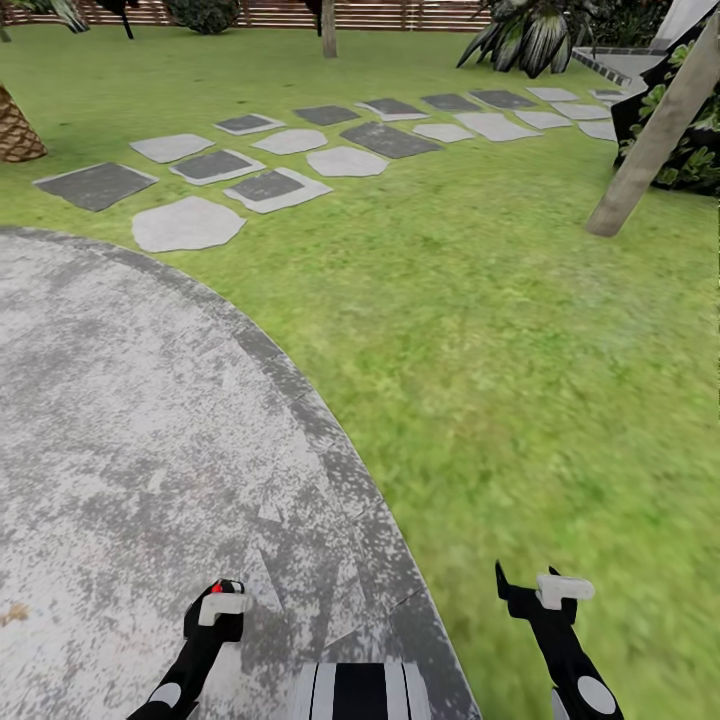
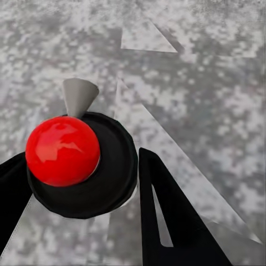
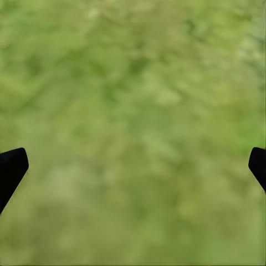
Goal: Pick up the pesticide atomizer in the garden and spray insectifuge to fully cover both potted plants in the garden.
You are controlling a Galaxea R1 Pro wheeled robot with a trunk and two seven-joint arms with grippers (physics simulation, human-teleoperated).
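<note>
The pesticide atomizer (image 2: 105,183) sits between the two black fingers of my left gripper (image 2: 83,158), which is shut on it. From the left wrist view I look down on its dark round body, a glossy red knob and a pale grey cone nozzle. In the head view my left gripper (image 1: 215,605) hangs low over the grey patio (image 1: 130,400), with a red spot of the atomizer (image 1: 214,587) showing at its tip. My right gripper (image 1: 530,592) is open over the lawn (image 1: 520,330), holding nothing. The potted plants are out of view.
Stepping stones (image 1: 270,185) cross the grass ahead. A leaning tree trunk (image 1: 650,140) and a dark leafy bush (image 1: 680,130) stand at the right. A palm's woven trunk (image 1: 15,125) is at the left, and a slatted fence (image 1: 300,12) at the back.
</note>
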